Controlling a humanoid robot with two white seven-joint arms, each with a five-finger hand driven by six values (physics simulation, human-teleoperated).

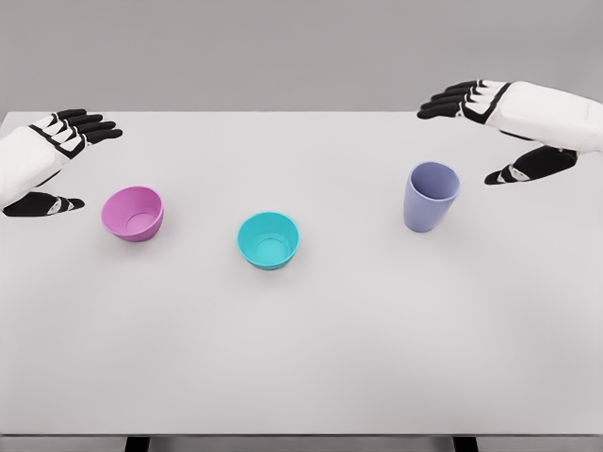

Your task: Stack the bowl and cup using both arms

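Three vessels are set apart in a row on the table [301, 377]. One bowl [133, 213] is placed just right of and below the left hand [49, 160]. The cup [431, 196] is stood upright left of and below the right hand [504, 127]. The other bowl [268, 239] is found between them, nearer the front edge.

A pink bowl [133, 213] sits upright on the white counter [301, 358] toward the left, and a teal bowl [268, 239] sits upright near the middle, apart from it. To the right, well apart from both, a lavender cup [431, 196] stands upright, its mouth open upward.
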